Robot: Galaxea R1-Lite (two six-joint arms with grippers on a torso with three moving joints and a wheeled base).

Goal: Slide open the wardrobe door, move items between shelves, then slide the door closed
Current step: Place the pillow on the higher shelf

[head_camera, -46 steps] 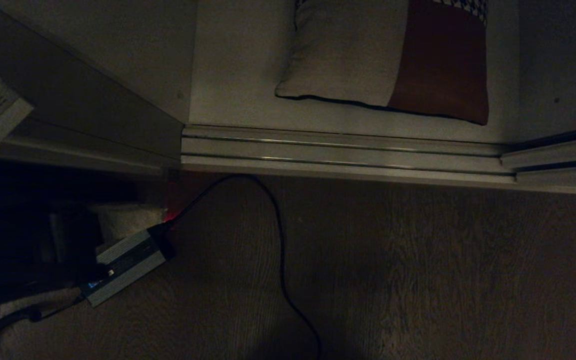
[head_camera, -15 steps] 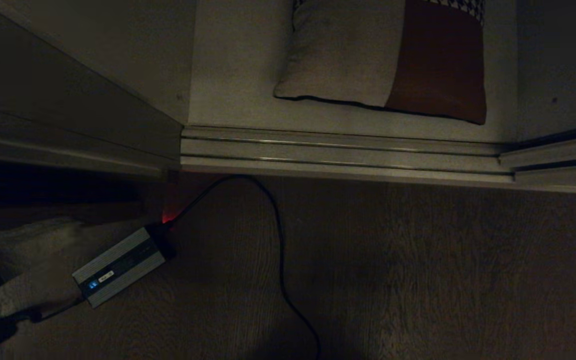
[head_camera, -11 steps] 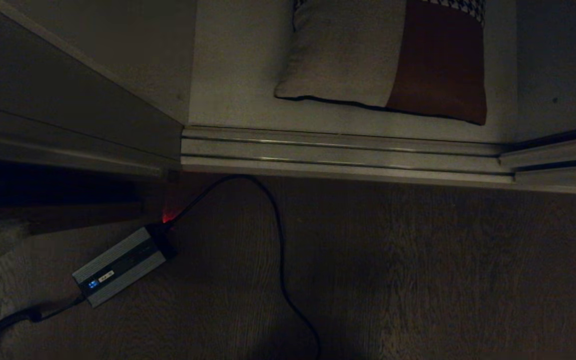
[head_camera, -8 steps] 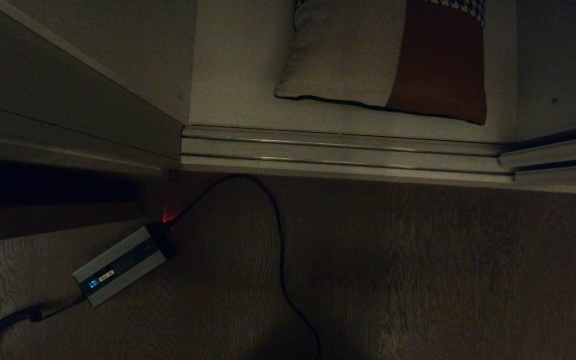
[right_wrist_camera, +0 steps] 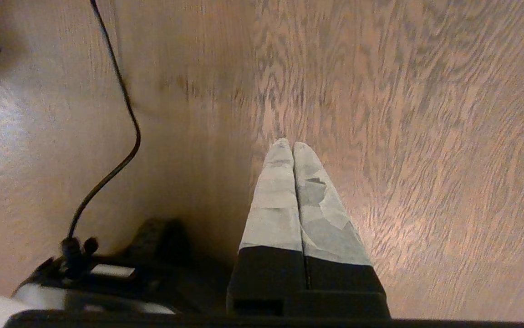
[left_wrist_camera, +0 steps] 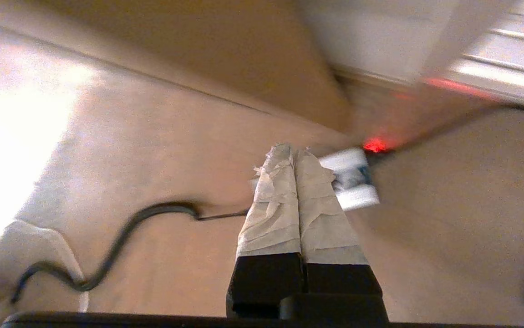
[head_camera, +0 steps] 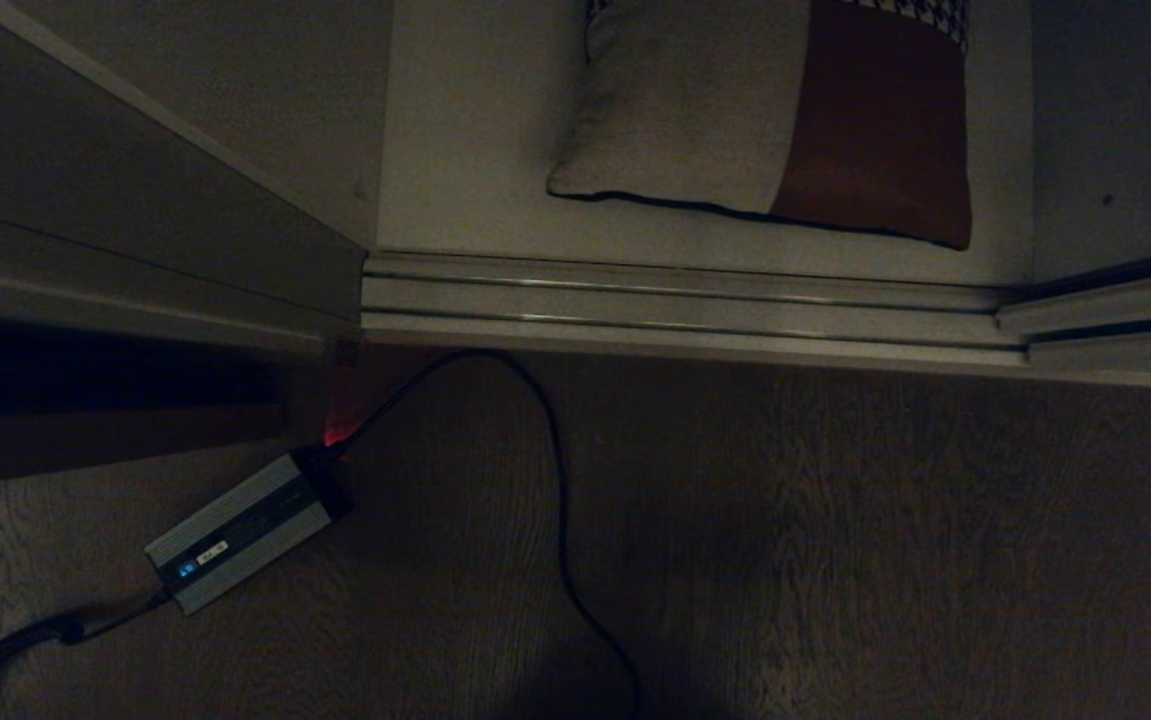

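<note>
The square cushion (head_camera: 715, 110), beige and rust-brown with a houndstooth band, lies on the off-white bottom shelf (head_camera: 475, 200) of the wardrobe, and the opening in front of it is uncovered. A grey panel, apparently the sliding wardrobe door (head_camera: 85, 190), stands to the left of the opening. Neither arm shows in the head view. My left gripper (left_wrist_camera: 294, 150) is shut and empty, low over the floor near a grey power box (left_wrist_camera: 353, 177). Shut and empty too, my right gripper (right_wrist_camera: 291, 145) hangs over bare wooden floor.
A ribbed metal floor track (head_camera: 685, 305) runs along the shelf's front. On the wooden floor lie the grey power box (head_camera: 245, 530) with a red light (head_camera: 337, 436) and a looping black cable (head_camera: 560, 520). Part of my dark base (right_wrist_camera: 107, 273) shows beside the right gripper.
My left arm, seen at the left edge of the head view earlier, has pulled back out of sight. The cushion, track, box and cable have not moved.
</note>
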